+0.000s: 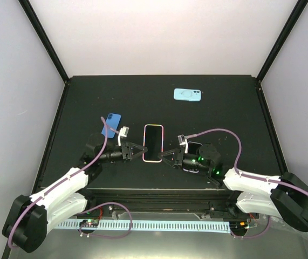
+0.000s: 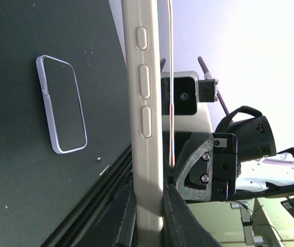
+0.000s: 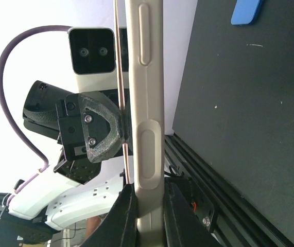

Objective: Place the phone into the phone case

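Left gripper and right gripper are clenching the phone case by opposite edges. Likely they are seating the phone.

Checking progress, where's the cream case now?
Top view, table centre: the cream case, held between the left gripper and right gripper, both shut on its edges.

Readable text, labels, brands, numbers, signs: none in any view.
- Phone: dark screen, nothing legible on it.
- Light blue case: a plain ring mark on its back, without lettering.
- Small parts at the arm bases: any marking is too small to make out.
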Controlling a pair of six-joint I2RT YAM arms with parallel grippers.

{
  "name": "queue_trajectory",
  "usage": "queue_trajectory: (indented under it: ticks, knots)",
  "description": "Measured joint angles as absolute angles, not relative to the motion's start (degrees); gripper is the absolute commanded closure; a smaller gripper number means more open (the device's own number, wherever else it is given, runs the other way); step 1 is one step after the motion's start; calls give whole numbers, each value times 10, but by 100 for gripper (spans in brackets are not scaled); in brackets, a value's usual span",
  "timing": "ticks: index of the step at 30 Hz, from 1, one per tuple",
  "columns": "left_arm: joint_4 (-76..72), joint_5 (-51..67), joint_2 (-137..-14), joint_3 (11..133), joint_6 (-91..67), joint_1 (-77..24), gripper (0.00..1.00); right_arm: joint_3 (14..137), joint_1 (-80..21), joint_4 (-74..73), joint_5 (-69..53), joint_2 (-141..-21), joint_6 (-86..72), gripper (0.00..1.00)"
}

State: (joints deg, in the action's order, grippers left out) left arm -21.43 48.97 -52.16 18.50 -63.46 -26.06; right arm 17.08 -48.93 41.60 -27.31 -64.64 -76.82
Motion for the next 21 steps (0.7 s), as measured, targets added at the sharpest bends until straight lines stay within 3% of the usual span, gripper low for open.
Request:
queue_trajectory:
  ticks: [3,5,9,14,18,21]
  knots:
    - [-211,487,-521,185,-630,-261,98,169,-489,414,-272,-643,-769,99]
    - [-208,486,-521,185,-626,-261,98,168,-489,409,-272,-639,-769,94]
    - [-205,486,-521,185,-620,-263,98,168,-491,393,-271,-632,-768,66]
    - [-169,468,-532,197,-584,-263,99,166,-491,337,-252,-593,-750,42]
    - [-118,443,-564,233,-546,-263,98,169,-491,264,-229,-538,-723,15]
    - [-90,427,-606,267,-519,-262,98,179,-491,196,-202,-491,-695,3]
